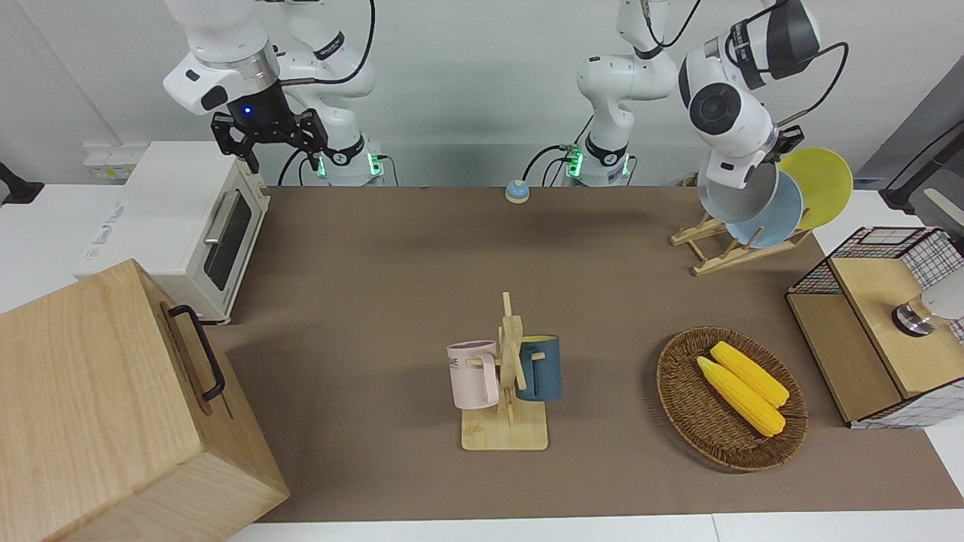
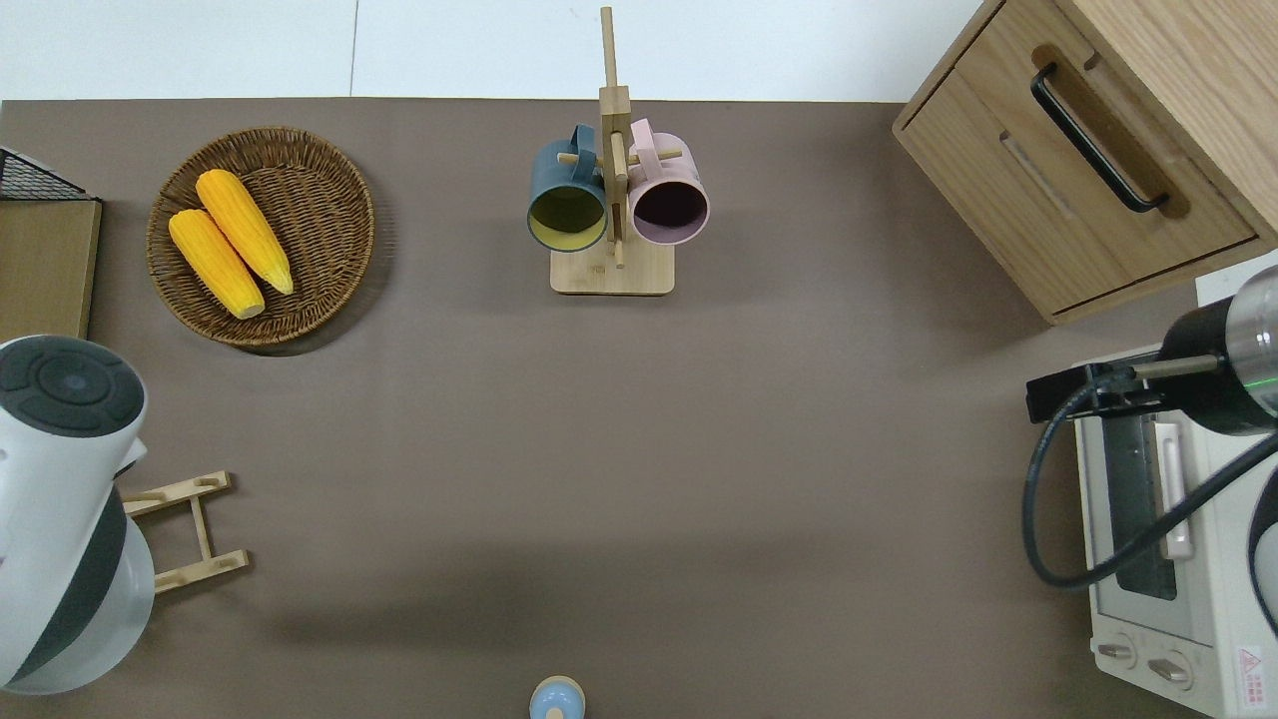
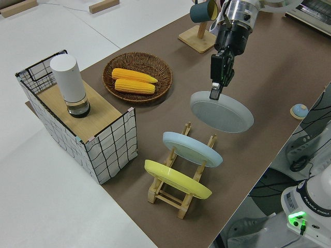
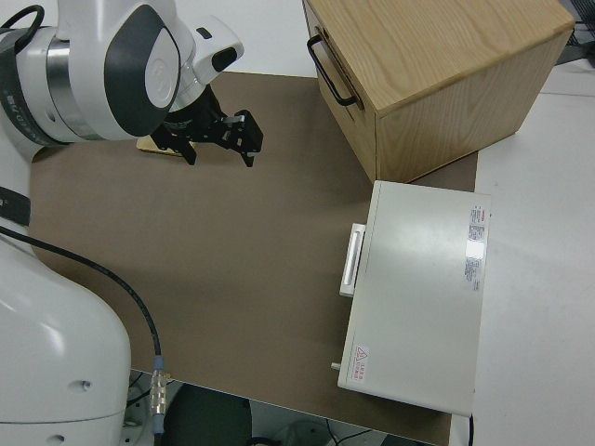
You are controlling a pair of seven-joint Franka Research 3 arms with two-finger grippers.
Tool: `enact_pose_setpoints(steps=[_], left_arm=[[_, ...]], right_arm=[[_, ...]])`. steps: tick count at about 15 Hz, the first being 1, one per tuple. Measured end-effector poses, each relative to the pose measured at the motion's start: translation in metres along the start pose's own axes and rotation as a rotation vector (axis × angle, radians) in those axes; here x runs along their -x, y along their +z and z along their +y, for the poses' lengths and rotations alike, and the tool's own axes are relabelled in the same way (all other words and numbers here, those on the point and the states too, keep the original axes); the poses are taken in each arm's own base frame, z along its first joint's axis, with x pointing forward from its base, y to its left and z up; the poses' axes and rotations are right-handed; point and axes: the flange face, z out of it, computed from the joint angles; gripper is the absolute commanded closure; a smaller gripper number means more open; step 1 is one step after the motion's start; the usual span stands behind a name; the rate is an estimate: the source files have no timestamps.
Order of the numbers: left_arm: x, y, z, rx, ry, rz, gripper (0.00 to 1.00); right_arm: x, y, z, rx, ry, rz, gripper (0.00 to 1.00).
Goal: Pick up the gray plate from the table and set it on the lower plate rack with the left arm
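Firmly pinched: gray plate [image 3: 222,111], left fingers [image 3: 215,93].

You have three plates: one gray plate [image 3: 222,111], one blue plate [image 3: 192,149], one yellow plate [image 3: 177,179]. Also two mugs [image 1: 473,374], two corn cobs [image 1: 742,386], one basket [image 1: 681,410], one plate rack [image 3: 170,195], one toaster oven [image 4: 418,293], two robot arms [image 1: 734,113].
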Motion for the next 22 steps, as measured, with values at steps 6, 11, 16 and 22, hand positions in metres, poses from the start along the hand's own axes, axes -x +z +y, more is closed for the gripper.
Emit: enact_pose_setpoints(steps=[6,11,16,22], left_arm=[[-0.017,0.003,0.039,-0.041,-0.043,-0.019,1.00],[-0.025,0.009,0.054,-0.072,-0.048,-0.032,1.00],[-0.029,0.016,0.062,-0.093,-0.058,-0.044,1.00],[-0.041,0.026,0.086,-0.119,-0.072,-0.067,1.00]], right_arm=[[0.000,0.000,0.000,0.000,0.000,0.000,0.011],[0.000,0.000,0.000,0.000,0.000,0.000,0.011],[0.000,0.000,0.000,0.000,0.000,0.000,0.013],[0.000,0.000,0.000,0.000,0.000,0.000,0.013]])
